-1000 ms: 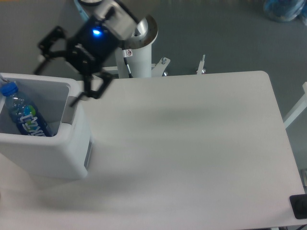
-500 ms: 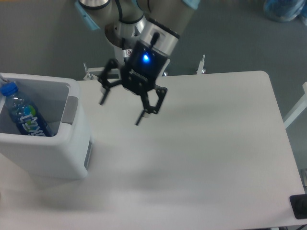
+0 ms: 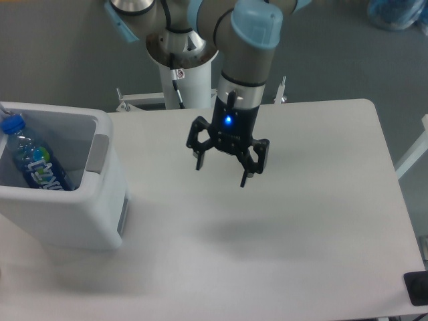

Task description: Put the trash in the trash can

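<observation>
The white boxy trash can (image 3: 80,214) stands at the left edge of the table, with a grey panel at its rim. Inside it leans a clear plastic bottle (image 3: 32,160) with a blue cap and blue label. My gripper (image 3: 222,174) hangs above the middle of the table, well to the right of the can. Its black fingers are spread wide apart with nothing between them. A blue light glows on the gripper body. A blue plastic bag shows at the top right of this view.
The arm's white pedestal (image 3: 182,73) rises behind the table's far edge. A black object (image 3: 417,287) pokes in at the table's lower right corner. Grey floor lies beyond the far and right edges.
The gripper has swung from above the trash can rightward to over the table's middle, staying open. The bottle has stayed inside the can.
</observation>
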